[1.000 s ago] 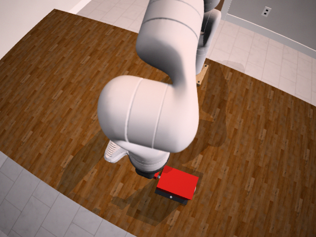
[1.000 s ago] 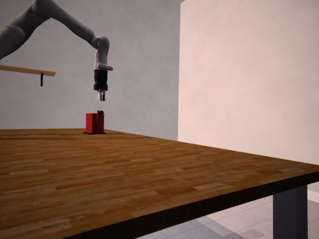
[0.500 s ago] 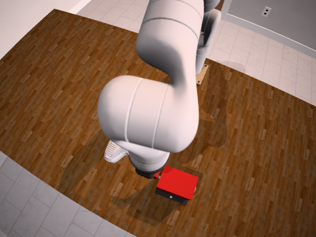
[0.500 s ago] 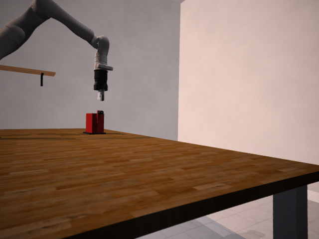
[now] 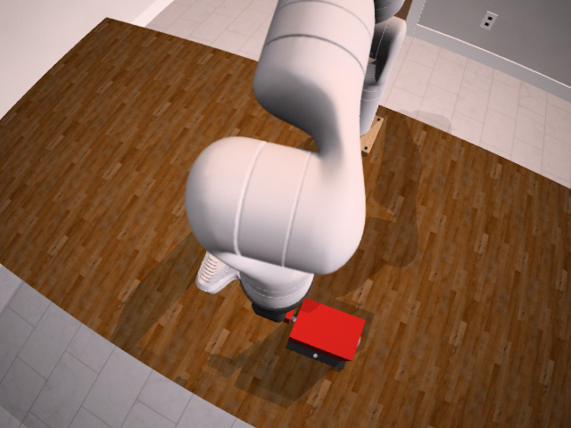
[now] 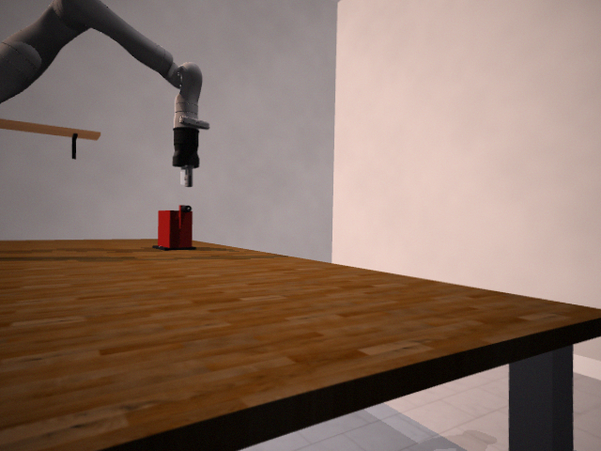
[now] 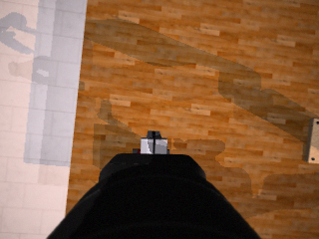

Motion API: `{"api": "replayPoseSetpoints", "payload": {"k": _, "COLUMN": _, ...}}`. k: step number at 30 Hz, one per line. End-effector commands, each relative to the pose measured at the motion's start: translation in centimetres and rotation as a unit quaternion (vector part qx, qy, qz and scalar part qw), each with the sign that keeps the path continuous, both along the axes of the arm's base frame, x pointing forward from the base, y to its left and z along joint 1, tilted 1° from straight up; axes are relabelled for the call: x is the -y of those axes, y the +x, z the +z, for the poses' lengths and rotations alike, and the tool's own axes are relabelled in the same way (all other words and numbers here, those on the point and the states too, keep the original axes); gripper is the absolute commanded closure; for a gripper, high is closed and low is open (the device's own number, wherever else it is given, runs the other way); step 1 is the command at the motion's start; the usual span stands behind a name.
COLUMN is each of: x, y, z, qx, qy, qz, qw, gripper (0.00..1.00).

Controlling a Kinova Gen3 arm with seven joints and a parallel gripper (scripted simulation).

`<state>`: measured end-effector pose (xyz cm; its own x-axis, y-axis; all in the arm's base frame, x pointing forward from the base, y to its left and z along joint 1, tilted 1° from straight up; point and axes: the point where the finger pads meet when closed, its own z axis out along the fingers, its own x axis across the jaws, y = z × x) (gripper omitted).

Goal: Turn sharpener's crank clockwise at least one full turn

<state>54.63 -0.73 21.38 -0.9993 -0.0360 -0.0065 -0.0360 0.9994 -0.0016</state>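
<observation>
The sharpener [image 6: 174, 228] stands on the table [image 6: 300, 310], a red box on a thin dark base, set well back from the near edge as the exterior view has it. From above it sits toward the near side of the wood, by the tiled floor [image 5: 55, 368]. Its crank [image 6: 184, 209] rises along one side face, with a small dark knob at the top, just clear of the box's upper edge. In the top view only a bit of it peeps out at the box's left side [image 5: 289, 316], close under the arm.

The gripper [image 6: 186, 181] hangs straight above the crank, pointing down, with open air between its tips and the knob — it touches nothing. Its two fingers are pressed together with nothing between them; the wrist view shows them as one pale block [image 7: 154, 144] ahead of the black gripper body, with a sliver of red at its left side.

The arm [image 5: 285, 184] reaches out from a tan base plate [image 5: 376, 133] at the far edge of the table and bulks over most of the top view, throwing broad shadows on the wood. There is no container on the table that I can see, and I can read no writing or label on the sharpener. A wall socket [image 5: 487, 20] shows on the grey wall beyond — and a wooden shelf [image 6: 48, 130] juts out at the left.
</observation>
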Motion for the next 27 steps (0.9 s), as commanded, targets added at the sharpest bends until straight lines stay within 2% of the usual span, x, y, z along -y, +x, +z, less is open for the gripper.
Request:
{"api": "replayPoseSetpoints", "payload": {"k": 1, "x": -0.25, "y": 0.31, "z": 0.21, "qx": 0.005, "qy": 0.004, "qz": 0.006, "qw": 1.0, "gripper": 1.0}}
{"api": "replayPoseSetpoints", "payload": {"k": 21, "x": -0.08, "y": 0.25, "z": -0.07, "qx": -0.003, "qy": 0.002, "qz": 0.07, "qw": 0.998, "gripper": 1.0}}
{"api": "replayPoseSetpoints", "payload": {"k": 27, "x": -0.03, "y": 0.45, "z": -0.19, "qx": -0.005, "qy": 0.002, "qz": 0.123, "qw": 0.992, "gripper": 1.0}}
